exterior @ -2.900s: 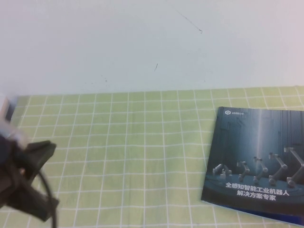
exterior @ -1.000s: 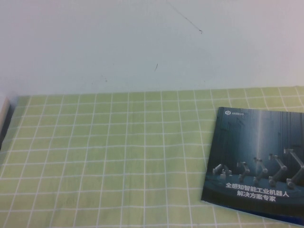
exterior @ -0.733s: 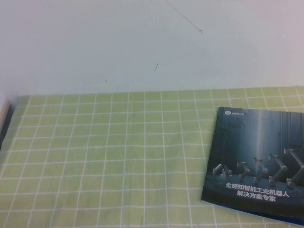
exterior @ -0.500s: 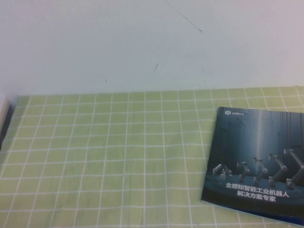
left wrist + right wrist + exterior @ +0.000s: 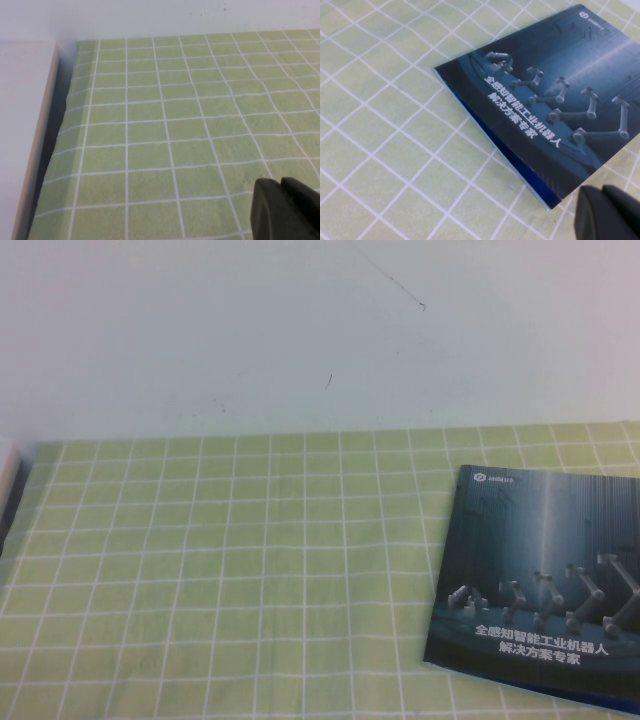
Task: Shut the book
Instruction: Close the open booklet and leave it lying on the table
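You've pulled the left jaws off the high view, over cloth [image 5: 175, 125]. The right jaws sit beside the closed book [image 5: 540, 585], lower right. Both are pinched empty, so it looks done.

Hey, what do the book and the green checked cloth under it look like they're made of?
Book: probably paper with a smooth, slightly glossy printed cover; thin page edges show. Cloth: likely soft woven fabric, matte, slightly rippled. Left end effector hangs over bare cloth, right end effector near the book's corner.
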